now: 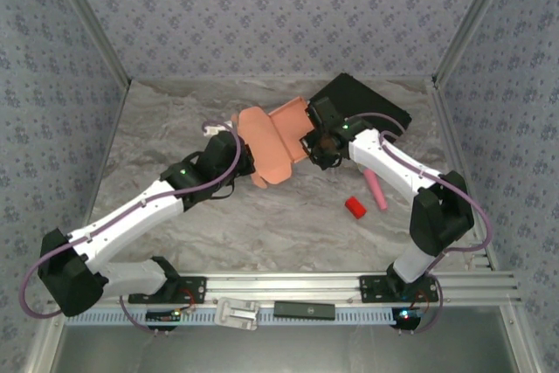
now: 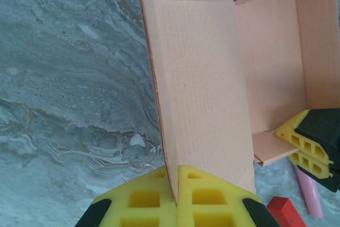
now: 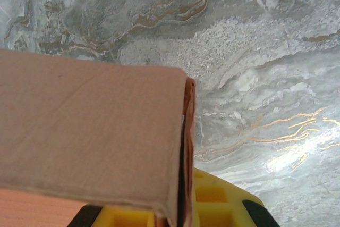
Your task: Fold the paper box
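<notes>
Your left gripper (image 2: 177, 198) was pinched tight on a paper box (image 2: 202, 94) panel just ahead; your right gripper (image 3: 183, 206) seemingly clamped the opposite flap.

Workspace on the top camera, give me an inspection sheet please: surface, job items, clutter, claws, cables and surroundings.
Surface: marbled grey table, no spills seen.
Job's things: paper box, partly folded, an open tray with one panel raised, held between the two arms.
Clutter: black case at the far right; red block and pink stick near each other, right of centre.
Claws: left claw shut on a box panel; right claw shut on a box flap.
Cables: purple cables run along both arms, no snag seen.
Surroundings: patterned walls on three sides; metal rail at the near edge.
</notes>
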You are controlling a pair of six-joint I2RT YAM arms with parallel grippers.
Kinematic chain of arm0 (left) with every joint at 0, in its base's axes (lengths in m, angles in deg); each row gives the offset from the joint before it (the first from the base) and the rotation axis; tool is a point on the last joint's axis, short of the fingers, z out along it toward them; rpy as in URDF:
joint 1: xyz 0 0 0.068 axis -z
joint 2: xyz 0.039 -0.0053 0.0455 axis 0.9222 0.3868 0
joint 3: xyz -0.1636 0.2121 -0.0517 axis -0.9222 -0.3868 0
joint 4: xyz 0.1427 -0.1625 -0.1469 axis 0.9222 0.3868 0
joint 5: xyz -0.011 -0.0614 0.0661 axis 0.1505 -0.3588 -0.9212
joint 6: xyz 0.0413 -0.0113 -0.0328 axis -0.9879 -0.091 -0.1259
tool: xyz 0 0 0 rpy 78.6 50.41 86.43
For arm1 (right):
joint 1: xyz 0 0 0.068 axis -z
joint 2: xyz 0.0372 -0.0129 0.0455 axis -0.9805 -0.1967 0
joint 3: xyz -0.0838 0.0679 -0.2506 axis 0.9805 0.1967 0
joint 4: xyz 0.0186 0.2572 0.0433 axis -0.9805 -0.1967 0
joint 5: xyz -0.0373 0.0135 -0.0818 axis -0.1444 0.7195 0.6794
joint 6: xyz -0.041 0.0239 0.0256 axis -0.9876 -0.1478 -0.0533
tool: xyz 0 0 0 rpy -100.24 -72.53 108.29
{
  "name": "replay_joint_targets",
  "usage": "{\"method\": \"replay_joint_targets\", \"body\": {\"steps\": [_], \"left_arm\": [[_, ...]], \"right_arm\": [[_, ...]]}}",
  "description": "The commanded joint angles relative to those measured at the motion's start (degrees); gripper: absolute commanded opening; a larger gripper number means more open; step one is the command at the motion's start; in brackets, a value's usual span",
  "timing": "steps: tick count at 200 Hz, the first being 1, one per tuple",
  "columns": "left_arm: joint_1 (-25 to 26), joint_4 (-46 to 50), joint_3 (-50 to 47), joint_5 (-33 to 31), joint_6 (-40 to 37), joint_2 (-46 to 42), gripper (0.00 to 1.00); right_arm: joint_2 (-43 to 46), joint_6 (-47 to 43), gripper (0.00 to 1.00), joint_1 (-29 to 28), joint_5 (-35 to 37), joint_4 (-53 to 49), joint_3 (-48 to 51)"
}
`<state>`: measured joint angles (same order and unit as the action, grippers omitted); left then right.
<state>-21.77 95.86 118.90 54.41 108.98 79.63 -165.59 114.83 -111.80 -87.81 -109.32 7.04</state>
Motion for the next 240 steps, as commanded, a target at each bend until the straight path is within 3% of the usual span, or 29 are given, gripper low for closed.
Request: {"method": "replay_joint_targets", "body": {"steps": [1, 23, 48, 83, 119, 153, 178, 240], "left_arm": [[-0.9, 3.2, 5.0, -0.1, -7.2, -0.2, 0.0], [-2.1, 7.4, 9.1, 1.3, -11.5, 1.2, 0.0], [-4.9, 11.8, 13.3, 3.7, -15.2, 3.1, 0.0], [-7.1, 17.8, 20.0, 4.8, -21.7, 6.4, 0.0], [-10.0, 25.9, 28.9, 11.8, -29.0, 11.6, 0.0], [-10.9, 31.6, 35.1, 22.4, -34.6, 15.5, 0.0], [-10.9, 36.3, 38.7, 30.2, -37.7, 19.1, 0.0], [-10.9, 39.1, 40.3, 38.3, -41.8, 21.4, 0.0]], "right_arm": [[1.6, -3.5, 0.18, -0.2, -1.9, 1.7, 1.5], [3.8, -6.6, 0.62, -1.4, 0.4, 2.4, 1.3], [8.1, -9.8, 0.98, -3.5, 5.7, 0.2, 0.6], [16.3, -16.1, 0.99, -5.6, 14.3, -2.2, -0.8], [23.2, -29.7, 0.99, -5.0, 20.1, 0.2, -1.8], [24.5, -50.7, 0.9, 0.1, 9.0, 6.6, -2.0], [25.3, -61.3, 0.87, 3.7, 3.2, 6.7, -0.7], [23.6, -78.9, 0.84, 5.7, -1.1, 9.4, 6.8]]}}
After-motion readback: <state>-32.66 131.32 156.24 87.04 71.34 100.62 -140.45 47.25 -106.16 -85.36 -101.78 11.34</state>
